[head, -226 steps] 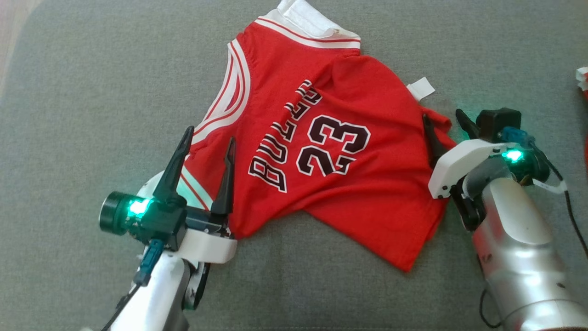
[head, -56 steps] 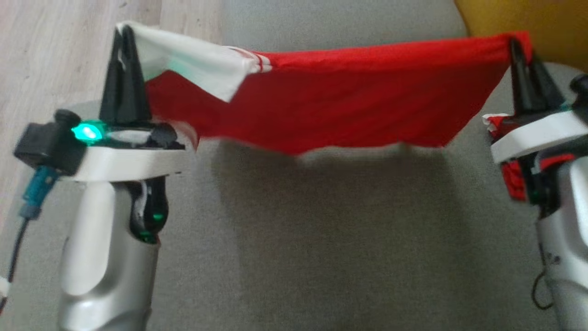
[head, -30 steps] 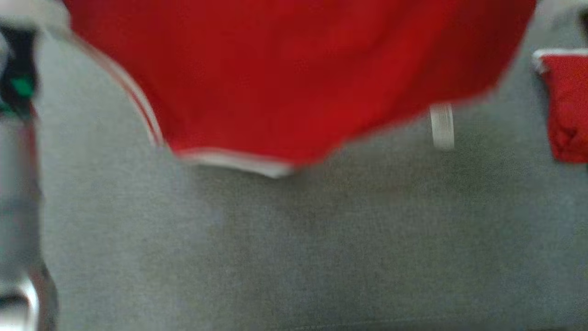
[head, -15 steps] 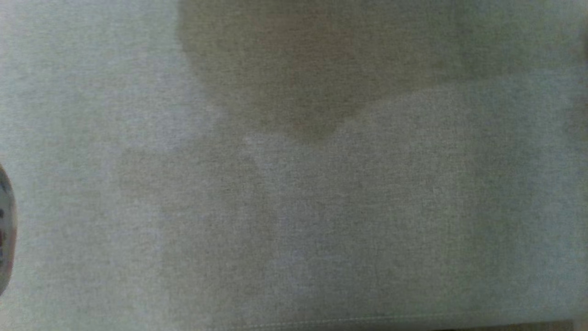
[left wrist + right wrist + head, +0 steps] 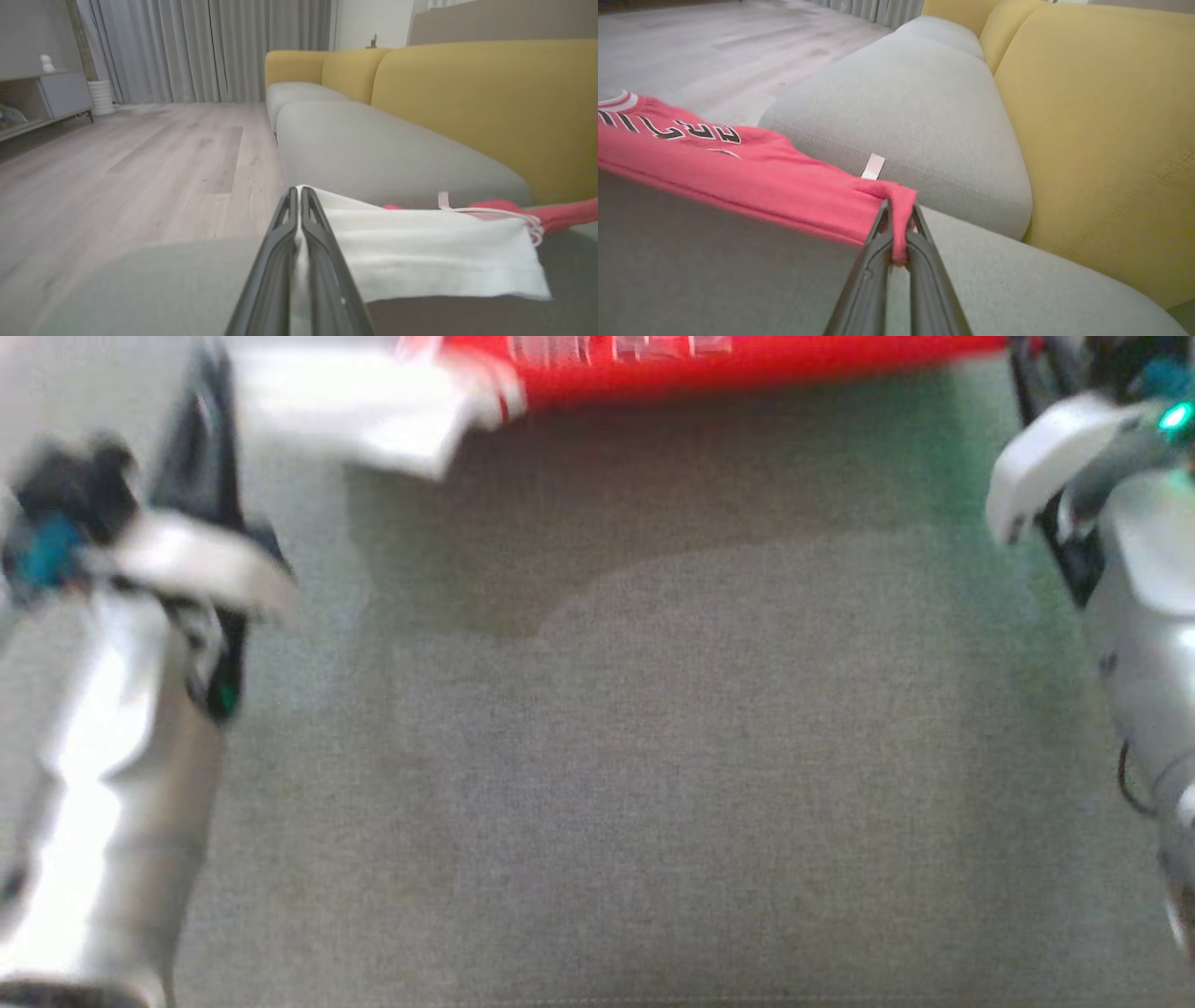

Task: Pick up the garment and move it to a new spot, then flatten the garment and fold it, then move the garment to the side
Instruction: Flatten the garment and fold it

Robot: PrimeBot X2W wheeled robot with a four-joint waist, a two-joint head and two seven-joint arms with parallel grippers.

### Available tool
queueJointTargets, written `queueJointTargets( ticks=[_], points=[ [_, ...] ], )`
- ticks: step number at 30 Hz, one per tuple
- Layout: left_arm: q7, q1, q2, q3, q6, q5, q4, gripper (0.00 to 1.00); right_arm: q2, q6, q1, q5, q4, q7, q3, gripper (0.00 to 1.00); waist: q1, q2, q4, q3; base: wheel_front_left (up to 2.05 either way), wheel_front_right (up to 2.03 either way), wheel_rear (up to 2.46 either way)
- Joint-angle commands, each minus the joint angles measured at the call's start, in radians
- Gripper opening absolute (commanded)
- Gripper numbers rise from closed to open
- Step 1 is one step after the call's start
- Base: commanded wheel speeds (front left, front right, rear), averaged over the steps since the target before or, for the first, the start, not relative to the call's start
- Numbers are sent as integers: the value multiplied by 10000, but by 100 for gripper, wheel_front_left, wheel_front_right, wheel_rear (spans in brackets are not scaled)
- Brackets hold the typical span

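Note:
The garment [image 5: 747, 364], a red jersey with white trim and dark lettering, hangs stretched along the top edge of the blurred head view. My left gripper [image 5: 207, 401] is at its white end and my right gripper [image 5: 1027, 373] at its red end. In the left wrist view the left gripper [image 5: 297, 198] is shut on the white fabric [image 5: 420, 247]. In the right wrist view the right gripper [image 5: 896, 212] is shut on a bunched red corner of the jersey [image 5: 738, 172], just above the grey seat.
A grey sofa seat cushion [image 5: 653, 756] lies under the garment. Yellow backrests [image 5: 1101, 140] rise behind the seat and a second grey cushion [image 5: 915, 102] adjoins it. Wooden floor [image 5: 140, 163] and a low cabinet [image 5: 46, 98] lie beyond the sofa's end.
The head camera has kept shifting. Half a second ago it showed bare cushion; now the stretched garment and both arms are back in it. Both grips hold.

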Motion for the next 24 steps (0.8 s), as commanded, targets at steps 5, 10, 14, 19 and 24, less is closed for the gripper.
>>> queueJointTargets(
  ticks=[5, 10, 14, 19, 24],
  points=[
    [241, 1848, 924, -453, 20, -636, -1082, 0, -16, -9, 1026, 811, 310, 384, 1151, 0, 0, 0, 70, -1173, 0, 0, 0],
    [1166, 3660, 1550, -1040, 19, -1213, -2312, 0, -65, -9, 2139, 2253, 180, 1331, 2389, 0, 0, 0, 6, -1997, 0, 0, 0],
    [1761, 4955, 2137, -1010, 95, -1557, -3543, 0, -519, -9, 2824, 3687, -886, 2458, 3616, 0, 0, 0, -154, -2353, 0, 0, 0],
    [2822, 6463, 2619, -1204, 297, -1894, -5267, 0, -1766, -9, 3703, 5450, -2675, 3635, 4967, 0, 0, 0, -206, -2794, 0, 0, 0],
    [3931, 7778, 3160, -1378, 507, -2301, -6930, 0, -3017, -9, 4588, 7082, -4389, 4794, 5842, 0, 0, 0, -250, -3152, 0, 0, 0]
  ],
)
